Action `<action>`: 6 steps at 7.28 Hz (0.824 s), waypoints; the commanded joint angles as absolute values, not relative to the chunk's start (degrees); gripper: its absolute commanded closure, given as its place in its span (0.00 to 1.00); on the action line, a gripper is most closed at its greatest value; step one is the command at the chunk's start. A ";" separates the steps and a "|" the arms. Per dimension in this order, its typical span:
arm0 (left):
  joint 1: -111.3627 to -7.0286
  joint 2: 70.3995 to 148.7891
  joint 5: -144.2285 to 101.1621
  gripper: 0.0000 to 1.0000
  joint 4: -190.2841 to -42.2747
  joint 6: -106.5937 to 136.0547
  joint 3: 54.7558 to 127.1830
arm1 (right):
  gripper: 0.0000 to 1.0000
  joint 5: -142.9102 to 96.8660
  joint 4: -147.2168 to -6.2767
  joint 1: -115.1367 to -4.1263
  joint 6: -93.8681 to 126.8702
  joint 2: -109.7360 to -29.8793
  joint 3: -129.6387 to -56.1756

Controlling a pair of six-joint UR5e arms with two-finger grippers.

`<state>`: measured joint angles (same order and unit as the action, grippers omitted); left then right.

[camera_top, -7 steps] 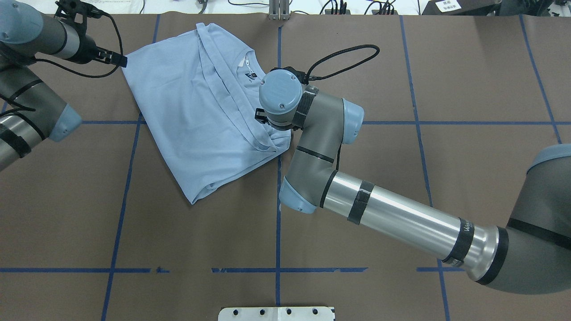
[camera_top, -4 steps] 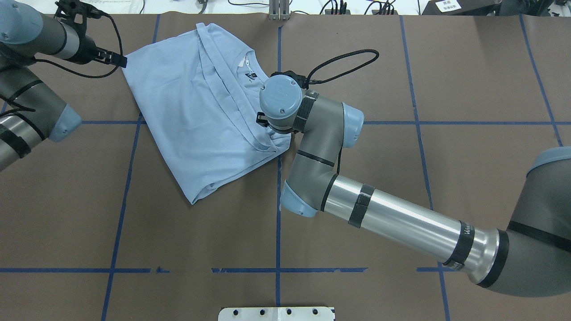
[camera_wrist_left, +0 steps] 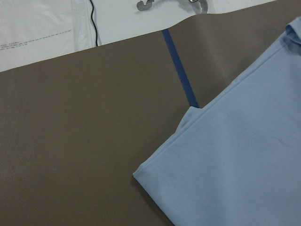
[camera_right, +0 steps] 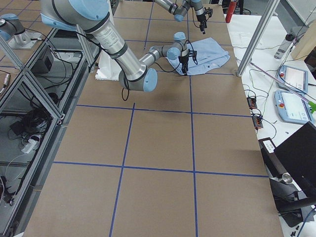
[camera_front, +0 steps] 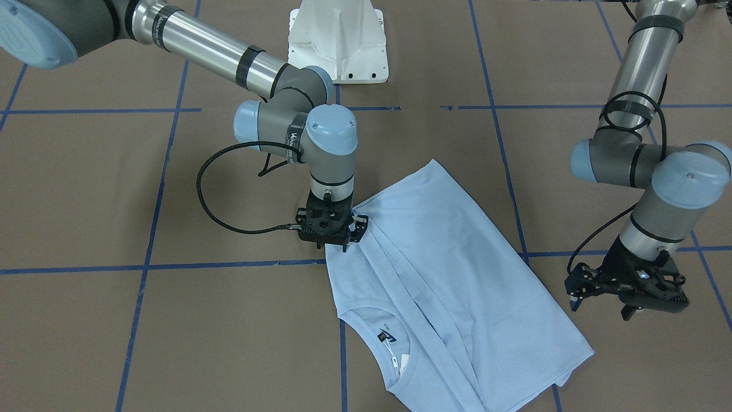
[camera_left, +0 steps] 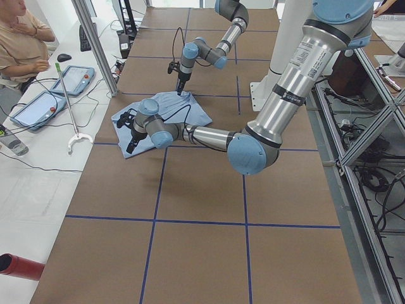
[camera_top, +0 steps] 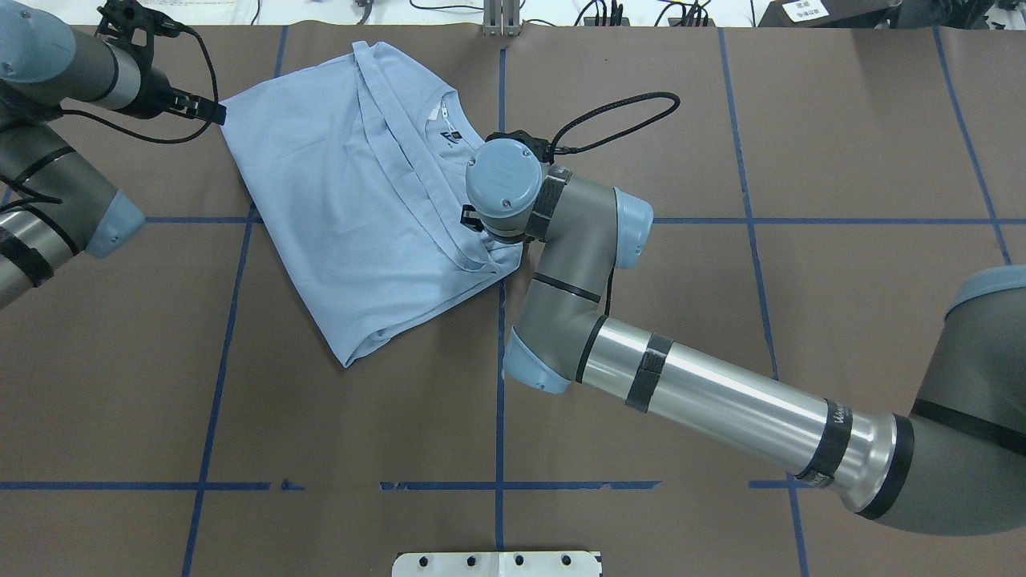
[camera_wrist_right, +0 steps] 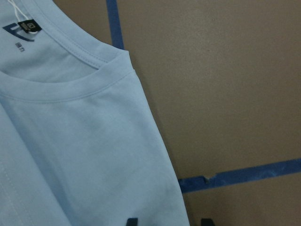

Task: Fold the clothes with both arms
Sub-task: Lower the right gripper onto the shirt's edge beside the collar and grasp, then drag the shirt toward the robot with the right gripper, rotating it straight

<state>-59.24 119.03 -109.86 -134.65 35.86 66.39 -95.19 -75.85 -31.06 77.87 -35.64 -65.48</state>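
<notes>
Item 1. White pedestal base (camera_top: 497,563): sits at the bottom centre of the overhead view, on the brown table (camera_top: 721,320), which is marked with blue tape lines (camera_top: 498,401).

Item 2. Right arm (camera_top: 721,393): enters from the lower right of the overhead view and reaches to mid-frame, wrist pointing straight down.

Item 3. Right gripper (camera_front: 335,248): set down at the T-shirt's right-hand edge. In its wrist view the two dark fingertips (camera_wrist_right: 133,221) stand spread. One is over the cloth and the other over bare table, with the shirt's edge between them. Nothing is pinched. The fabric is slightly puckered just beside it.

Item 4. T-shirt (camera_top: 353,208): light blue, lying flat and aslant in the upper left-centre of the overhead view, with long folds running down its length. The neckline and dark neck label (camera_front: 388,336) are on the shirt's right side.

Item 5. Left arm (camera_top: 48,184): occupies the upper left corner of the overhead view.

Item 6. Left gripper (camera_front: 601,308): fingers apart and holding nothing. It hovers just beside the shirt's far-left corner, not touching it.
</notes>
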 commanded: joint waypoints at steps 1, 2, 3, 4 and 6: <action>-59.24 118.92 -109.86 0.00 -134.65 35.86 66.36 | 0.55 -95.19 -75.85 -31.03 77.87 -35.68 -65.48; -59.24 118.92 -109.86 0.00 -134.65 35.86 66.44 | 0.55 -95.19 -75.85 -30.94 77.87 -35.68 -65.48; -59.24 118.92 -109.86 0.00 -134.65 35.86 66.45 | 0.55 -95.19 -75.76 -30.94 77.87 -35.68 -65.48; -59.24 118.92 -109.86 0.00 -134.65 35.86 66.45 | 0.55 -95.19 -75.76 -30.94 77.87 -35.77 -65.48; -59.24 118.92 -109.86 0.00 -134.65 35.86 66.45 | 0.68 -95.19 -75.85 -30.94 77.78 -35.86 -65.48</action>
<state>-59.24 118.92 -109.86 -134.65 35.86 66.44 -95.19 -75.78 -30.94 77.85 -35.81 -65.48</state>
